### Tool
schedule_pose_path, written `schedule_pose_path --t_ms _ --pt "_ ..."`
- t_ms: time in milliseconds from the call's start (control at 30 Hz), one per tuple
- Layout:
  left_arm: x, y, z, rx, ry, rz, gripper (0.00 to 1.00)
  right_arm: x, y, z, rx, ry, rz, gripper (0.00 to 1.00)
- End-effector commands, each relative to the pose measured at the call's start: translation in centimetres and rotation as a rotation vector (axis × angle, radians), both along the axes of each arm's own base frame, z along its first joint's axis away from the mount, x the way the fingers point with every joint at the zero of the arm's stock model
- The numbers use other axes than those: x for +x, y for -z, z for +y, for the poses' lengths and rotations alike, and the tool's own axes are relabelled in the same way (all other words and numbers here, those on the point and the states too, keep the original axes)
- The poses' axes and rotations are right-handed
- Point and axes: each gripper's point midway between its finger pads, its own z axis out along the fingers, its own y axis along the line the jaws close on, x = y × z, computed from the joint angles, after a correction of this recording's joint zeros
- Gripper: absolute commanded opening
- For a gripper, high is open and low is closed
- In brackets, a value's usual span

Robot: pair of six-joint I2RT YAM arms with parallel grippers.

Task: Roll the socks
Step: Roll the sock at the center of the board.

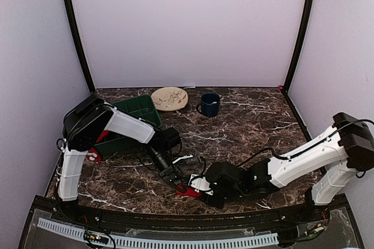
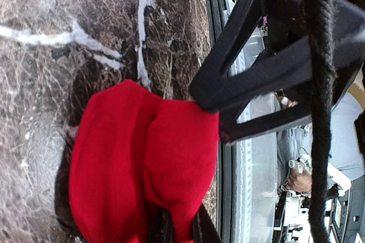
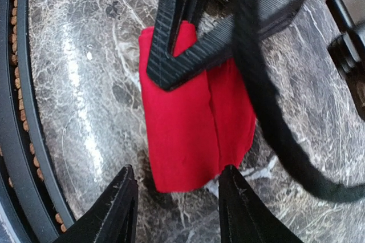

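We judge the roll nearly made: the left pincer (image 2: pixel 179 226) clamps the socks (image 3: pixel 194 129) on the desk (image 3: pixel 85 83). The right pincer (image 3: pixel 177 170) gapes around them, perhaps touching. Next we need a firm tuck.

A small bright red fabric sock (image 1: pixel 188 191) lies bunched on the dark marble-patterned table top (image 1: pixel 251 123), close to its near edge. The left gripper (image 1: pixel 174 179) meets the sock from its upper left and the right gripper (image 1: pixel 197 186) from its right; how their jaws stand is too small to tell. Well behind the sock stands a dark blue mug (image 1: pixel 210 104), with a round cream patterned plate (image 1: pixel 169 98) further left. Behind and left of the sock sits a green plastic bin (image 1: pixel 137 110), partly covered by the left arm (image 1: pixel 125 125). Far left of the sock, red fabric (image 1: pixel 93 156) shows beneath that arm.
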Motion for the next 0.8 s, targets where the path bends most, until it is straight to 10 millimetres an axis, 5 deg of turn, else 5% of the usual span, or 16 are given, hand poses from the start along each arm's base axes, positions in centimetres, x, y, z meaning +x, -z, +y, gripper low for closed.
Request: schedule_pose_path --t_ms 0,767 --pt "0.0 0.2 0.2 0.012 0.005 0.019 0.0 0.2 0.0 1.5 -0.002 -0.035 -0.043 0.46" --pt "-0.3 0.5 0.3 0.02 0.004 0.064 0.0 0.9 2.4 1.9 -0.074 -0.051 -0.031 0.25"
